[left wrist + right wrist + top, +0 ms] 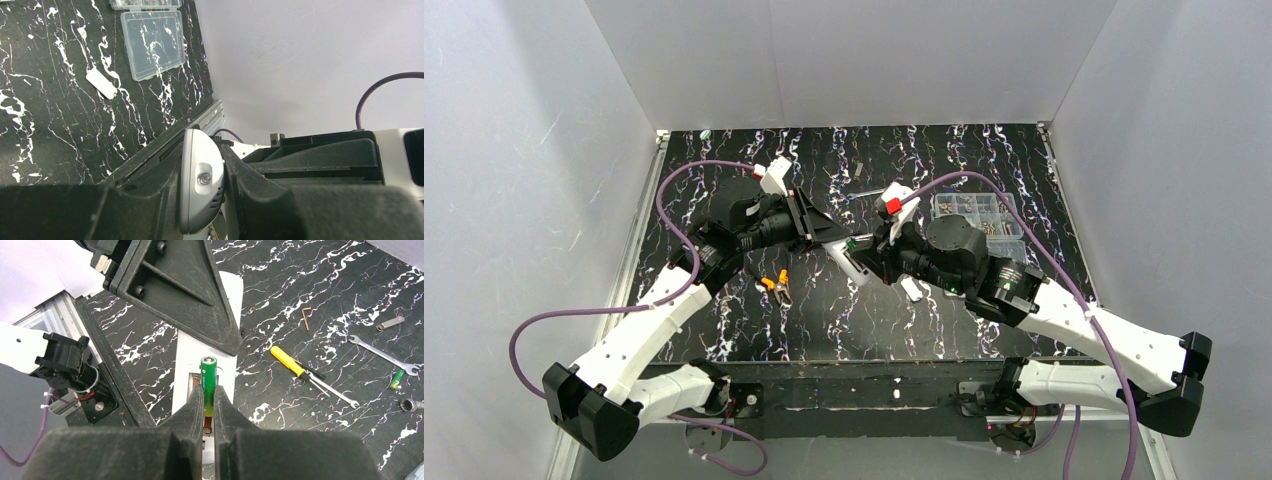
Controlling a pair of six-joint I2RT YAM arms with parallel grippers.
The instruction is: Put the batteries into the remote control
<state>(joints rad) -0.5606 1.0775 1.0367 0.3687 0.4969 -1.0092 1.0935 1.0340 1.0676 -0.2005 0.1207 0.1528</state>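
Observation:
My left gripper [202, 172] is shut on one end of the white remote control [199, 175], holding it above the table with its back toward the right arm. In the right wrist view the remote control [186, 347] shows its open recessed compartment. My right gripper [208, 407] is shut on a green battery [208, 382], whose free end points along the compartment, just over it. A second green battery [396, 378] lies on the table at the right. From above, both grippers meet mid-table at the remote control [849, 262].
A yellow-handled screwdriver [287, 360], a wrench [382, 355], a hex key [306, 317] and a socket [410, 404] lie on the black marbled table. A clear plastic box [979, 215] stands at the back right, a small white cover piece [101, 83] near it. Orange pliers [776, 287] lie left of centre.

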